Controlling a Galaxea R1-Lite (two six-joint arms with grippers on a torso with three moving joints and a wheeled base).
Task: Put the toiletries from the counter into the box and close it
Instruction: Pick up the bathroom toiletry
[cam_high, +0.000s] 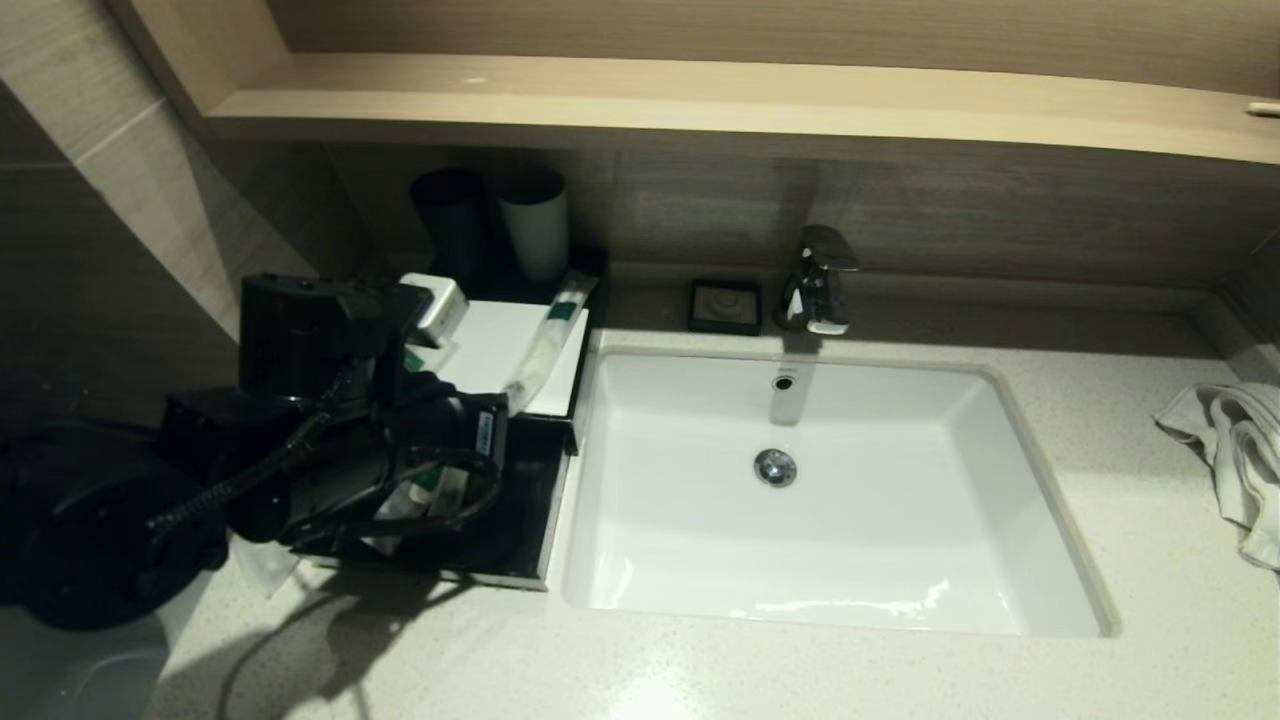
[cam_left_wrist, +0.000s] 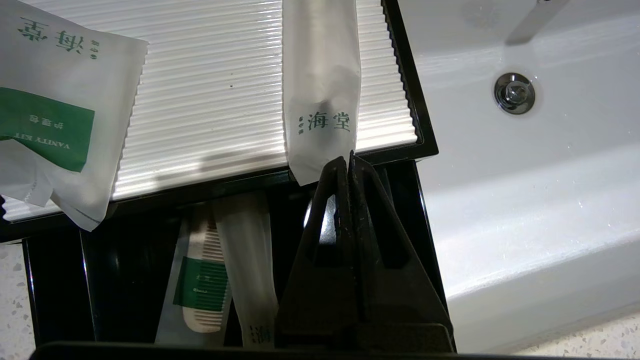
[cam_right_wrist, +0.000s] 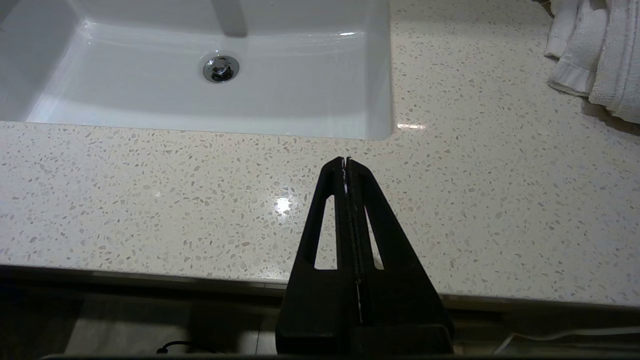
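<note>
The step in hand looks like moving the long slim packet (cam_left_wrist: 320, 85) off the white ribbed panel (cam_left_wrist: 210, 110) of the black box (cam_high: 520, 545) and down into its pulled-out drawer (cam_left_wrist: 115, 280).

In the left wrist view, the left pincer (cam_left_wrist: 348, 159) rises from the bottom centre of the frame with its two black fingers pressed fully together. The tips meet right at the lower end of the long packet, where it overhangs the panel's front edge. Whether they pinch a sliver of the wrapper or only touch it cannot be told.

A short packet with a green label (cam_left_wrist: 50, 125) lies at the upper left of that frame, also on the panel. In the drawer below, at lower centre, sit a packet holding a comb (cam_left_wrist: 202, 285) and another slim packet (cam_left_wrist: 247, 260).

In the head view the box stands at centre left on the speckled surface (cam_high: 700, 670), just beside the white basin (cam_high: 830, 490).

Next, I judge, the packet must be dragged or lifted clear of the panel edge and dropped into the drawer; the short packet follows, and then the drawer must be pushed shut.

The right pincer (cam_right_wrist: 346, 161) hangs parked above bare surface in front of the basin, fingers together, holding nothing.
</note>
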